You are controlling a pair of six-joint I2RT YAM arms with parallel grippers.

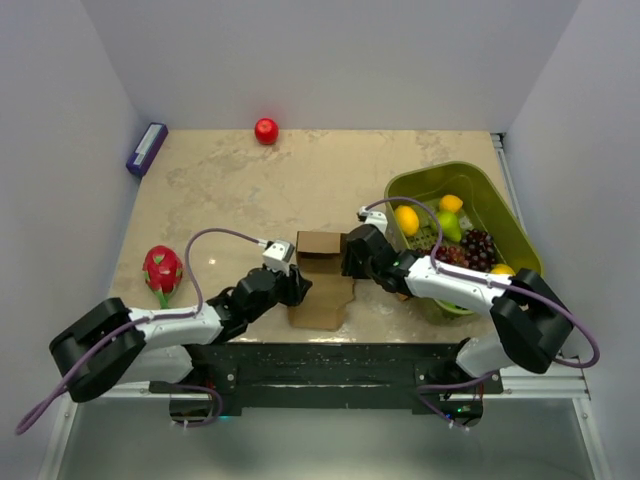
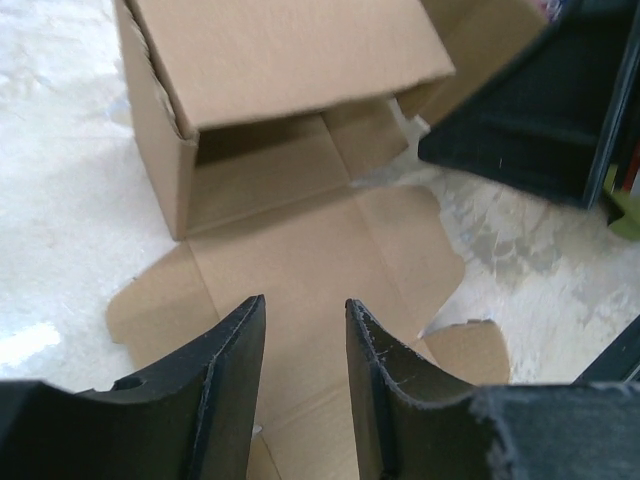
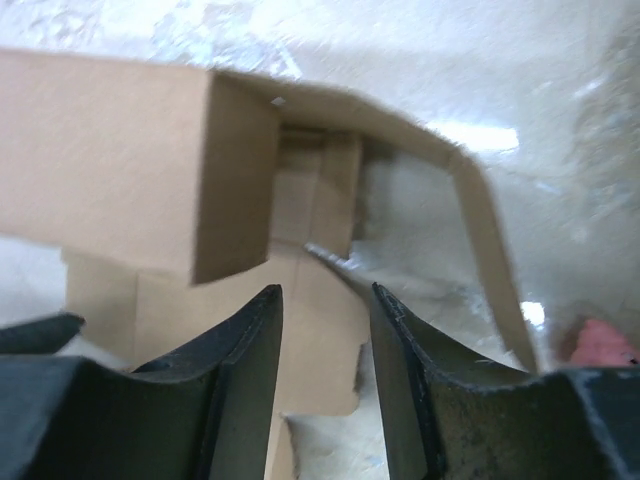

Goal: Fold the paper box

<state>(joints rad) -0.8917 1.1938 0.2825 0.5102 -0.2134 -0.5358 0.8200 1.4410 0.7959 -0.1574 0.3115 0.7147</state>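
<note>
The paper box (image 1: 320,262) is brown cardboard, partly folded. Its far part stands up as walls and a flat flap lies toward the near edge of the table. My left gripper (image 1: 291,283) is at its left side, open and empty, above the flat flap (image 2: 300,260). My right gripper (image 1: 352,262) is at the box's right side, open and empty. In the right wrist view the raised walls (image 3: 120,160) are ahead of my fingers (image 3: 250,340) and a loose flap curves up on the right (image 3: 480,220).
A green basket (image 1: 500,215) with fruit stands at the right, close behind my right arm. A dragon fruit (image 1: 162,270) lies at the left, a red apple (image 1: 266,130) at the back, a purple-and-white object (image 1: 146,148) at the back left.
</note>
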